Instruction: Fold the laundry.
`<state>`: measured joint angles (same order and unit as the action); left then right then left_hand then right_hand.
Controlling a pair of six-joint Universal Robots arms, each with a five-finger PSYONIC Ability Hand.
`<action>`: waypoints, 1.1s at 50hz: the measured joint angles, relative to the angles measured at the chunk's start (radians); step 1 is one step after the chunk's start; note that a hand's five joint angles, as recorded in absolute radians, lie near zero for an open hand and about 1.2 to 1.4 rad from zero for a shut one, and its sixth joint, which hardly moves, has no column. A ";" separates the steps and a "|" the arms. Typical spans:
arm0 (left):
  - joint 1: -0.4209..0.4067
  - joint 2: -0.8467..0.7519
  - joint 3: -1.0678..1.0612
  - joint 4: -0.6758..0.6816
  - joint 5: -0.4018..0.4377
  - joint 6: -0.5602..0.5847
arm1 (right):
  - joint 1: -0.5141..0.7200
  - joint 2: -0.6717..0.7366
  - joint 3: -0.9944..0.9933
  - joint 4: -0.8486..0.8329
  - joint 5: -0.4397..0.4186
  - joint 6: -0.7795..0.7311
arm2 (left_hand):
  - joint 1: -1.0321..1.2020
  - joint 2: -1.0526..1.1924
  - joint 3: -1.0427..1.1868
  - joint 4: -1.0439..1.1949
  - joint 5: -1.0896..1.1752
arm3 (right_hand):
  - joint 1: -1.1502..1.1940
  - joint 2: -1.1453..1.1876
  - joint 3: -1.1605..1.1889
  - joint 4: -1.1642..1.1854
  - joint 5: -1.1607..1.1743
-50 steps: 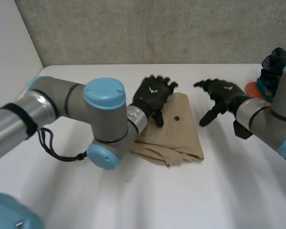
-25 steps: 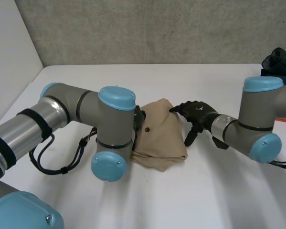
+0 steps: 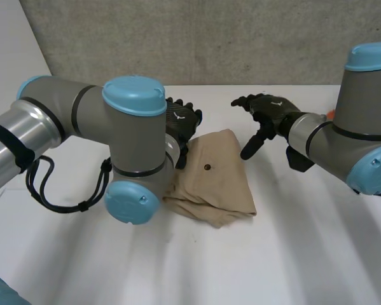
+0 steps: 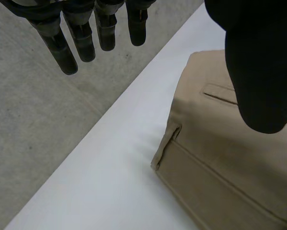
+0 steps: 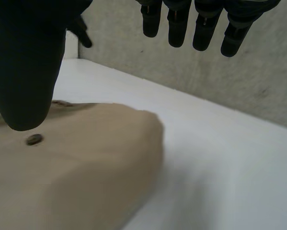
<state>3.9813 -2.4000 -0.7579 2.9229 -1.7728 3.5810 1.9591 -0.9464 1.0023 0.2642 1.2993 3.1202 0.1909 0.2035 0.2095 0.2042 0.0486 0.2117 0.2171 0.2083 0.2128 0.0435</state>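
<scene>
A folded tan garment (image 3: pixel 212 181) with a dark button (image 3: pixel 207 168) lies on the white table (image 3: pixel 304 254) between my arms. My left hand (image 3: pixel 180 121) hovers at its far left corner, fingers straight and spread, holding nothing. In the left wrist view the fingers (image 4: pixel 86 38) hang above the table's far edge, with the tan garment (image 4: pixel 224 158) under the thumb. My right hand (image 3: pixel 270 114) is open just off the garment's far right corner, clear of the cloth. From the right wrist, the tan garment (image 5: pixel 71 172) and its button (image 5: pixel 34 140) lie below the thumb.
A grey wall (image 3: pixel 209 38) runs behind the table's far edge. Something orange (image 3: pixel 331 114) peeks out at the far right behind my right arm. My left arm's big joint (image 3: pixel 134 152) stands close over the garment's left side.
Both hands have moved to the left. The garment lies further left than it was, folded.
</scene>
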 measured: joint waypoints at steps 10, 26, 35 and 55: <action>0.031 -0.051 -0.056 -0.036 0.041 -0.041 | 0.033 0.165 -0.007 0.014 0.016 -0.024 | 0.000 0.000 0.000 0.000 0.000 | 0.000 0.000 0.000 0.000 0.000; 0.044 -0.064 -0.069 -0.059 0.069 -0.042 | 0.046 0.189 -0.001 -0.011 0.133 -0.240 | 0.000 0.000 0.000 0.000 0.000 | -0.023 -0.027 -0.022 0.000 -0.001; 0.045 0.098 -0.123 -0.057 0.164 -0.096 | 0.070 -0.039 0.166 -0.156 0.159 -0.260 | 0.000 0.000 0.000 0.000 0.000 | -0.023 -0.027 -0.022 0.000 -0.003; 0.149 0.334 -0.325 -0.048 0.528 -0.307 | 0.275 -0.210 0.912 -0.852 0.187 -0.421 | 0.000 0.000 0.000 0.000 0.000 | -0.023 -0.027 -0.022 0.000 -0.003</action>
<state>4.1298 -2.0663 -1.0825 2.8753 -1.2446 3.2737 2.2339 -1.1567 1.9140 -0.5881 1.4861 2.6990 0.1908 0.2035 0.2095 0.2042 0.0483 0.1884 0.1903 0.1867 0.2128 0.0402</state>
